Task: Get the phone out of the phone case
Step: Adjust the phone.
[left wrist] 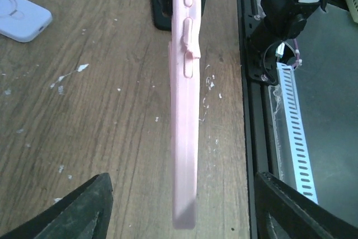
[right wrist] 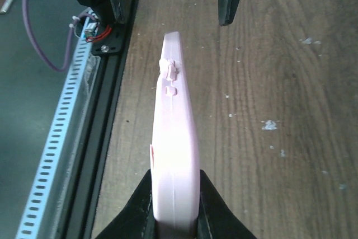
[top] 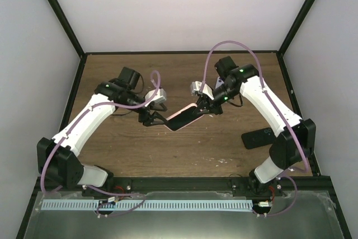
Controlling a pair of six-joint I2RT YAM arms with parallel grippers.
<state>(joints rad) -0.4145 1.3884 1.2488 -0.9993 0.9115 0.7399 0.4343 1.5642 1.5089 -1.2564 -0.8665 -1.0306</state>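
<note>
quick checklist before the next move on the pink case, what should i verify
1. Right gripper clamped on the pink case: ok.
2. Left gripper open: ok.
3. Case's free end sits between the left fingers, touching neither: ok.
4. Case is off the table: ok.
5. Phone seated inside the case: cannot tell, as the wrist views show only the case's edge.
</note>
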